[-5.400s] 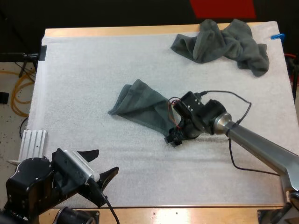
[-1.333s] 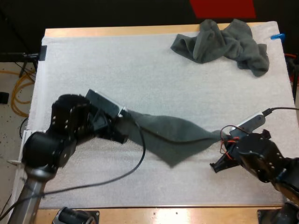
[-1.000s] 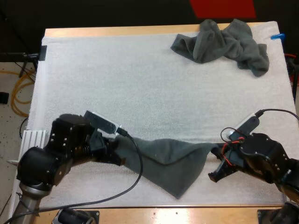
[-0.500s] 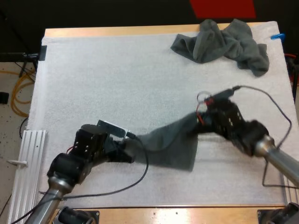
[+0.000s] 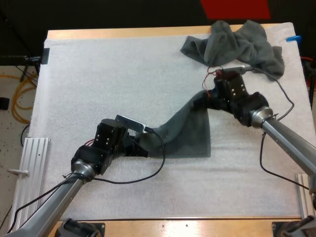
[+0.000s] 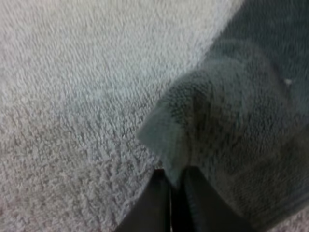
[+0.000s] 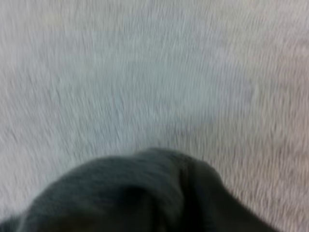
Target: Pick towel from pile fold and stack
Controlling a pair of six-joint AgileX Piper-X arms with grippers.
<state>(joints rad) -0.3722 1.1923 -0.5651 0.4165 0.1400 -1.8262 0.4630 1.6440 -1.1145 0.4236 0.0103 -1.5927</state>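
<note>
High view: grey-green towel [image 5: 190, 133] strung across the white mat [image 5: 98, 74], left end effector [image 5: 143, 146] clamped on one corner, right end effector [image 5: 203, 102] gripping the other end near the crumpled pile [image 5: 237, 44]. Left wrist: fingers [image 6: 155, 205] pinching that corner. Right wrist: bunched towel over mat.

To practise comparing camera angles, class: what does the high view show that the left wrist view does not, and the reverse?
High view adds: the crumpled pile at the far right of the mat, and the right gripper holding the far end of the towel. Left wrist view adds: a close look at the left gripper, its fingers pinched on the towel's corner. Both share: the left gripper, the towel and the mat.
</note>
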